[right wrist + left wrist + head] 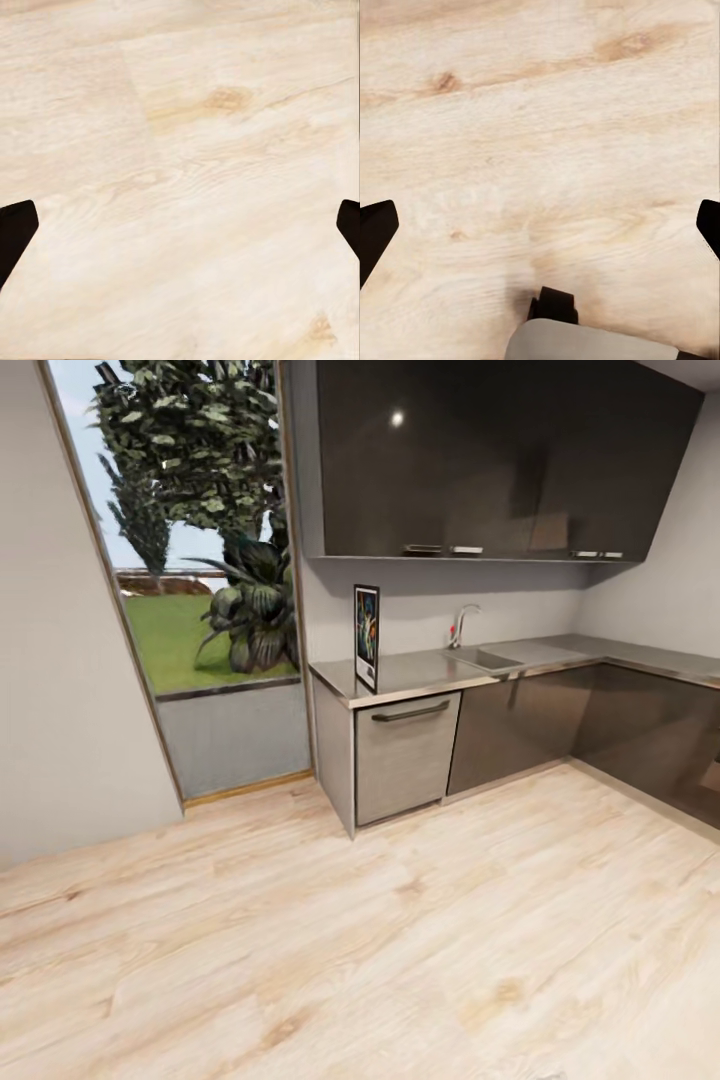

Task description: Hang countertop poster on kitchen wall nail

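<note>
Poster (367, 637) upright on steel worktop (420, 672) at my twelve o'clock, sink (487, 658) beside, both my jaws spread over wood floor (400, 960).

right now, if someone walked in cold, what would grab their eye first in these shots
Probably the poster, standing upright at the left end of the kitchen countertop, its bright artwork vivid against the grey wall. Next, the tall window left of it, full of green trees and lawn. Both wrist views look down on pale wood floor, with the left gripper and right gripper spread wide and empty.
</note>
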Controlling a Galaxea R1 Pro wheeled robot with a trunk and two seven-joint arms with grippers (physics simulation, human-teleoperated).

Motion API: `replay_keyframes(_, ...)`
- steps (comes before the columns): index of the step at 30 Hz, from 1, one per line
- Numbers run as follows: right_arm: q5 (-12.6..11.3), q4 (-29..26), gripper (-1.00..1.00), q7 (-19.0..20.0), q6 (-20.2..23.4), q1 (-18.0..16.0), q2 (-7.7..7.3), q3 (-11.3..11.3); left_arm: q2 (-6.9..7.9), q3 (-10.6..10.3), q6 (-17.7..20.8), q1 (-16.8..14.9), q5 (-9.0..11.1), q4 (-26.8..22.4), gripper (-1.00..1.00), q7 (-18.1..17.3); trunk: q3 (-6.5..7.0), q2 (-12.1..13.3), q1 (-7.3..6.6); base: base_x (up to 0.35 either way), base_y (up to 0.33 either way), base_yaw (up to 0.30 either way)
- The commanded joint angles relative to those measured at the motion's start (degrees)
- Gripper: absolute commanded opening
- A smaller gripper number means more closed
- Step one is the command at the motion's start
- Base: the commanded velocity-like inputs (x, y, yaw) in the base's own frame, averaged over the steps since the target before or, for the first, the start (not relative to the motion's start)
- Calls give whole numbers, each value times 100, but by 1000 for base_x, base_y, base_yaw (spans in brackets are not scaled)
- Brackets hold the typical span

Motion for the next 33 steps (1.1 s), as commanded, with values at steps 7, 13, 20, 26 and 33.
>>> replay_keyframes(7,-9,-3553,100,-40,1378,-3,156,56,-1,18,-8,0,-69,-18,100,-4,-5,-2,3,326,111,0)
replay_keyframes(13,-11,-5186,100,-40,2615,-155,505,81,9,18,-8,0,-69,-9,100,-8,-5,-2,3,334,74,0)
replay_keyframes(20,-24,-5581,100,-52,3664,-1361,799,174,11,18,-8,0,-69,4,100,-8,-5,-2,3,336,16,0)
replay_keyframes(26,-25,-5519,100,-79,4088,-2440,928,186,11,18,-8,0,-69,6,100,-8,-5,-2,3,336,2,0)
replay_keyframes(33,-24,-4594,100,-134,4205,-3768,1078,197,11,18,-8,0,-69,0,100,-9,-5,-2,3,336,0,0)
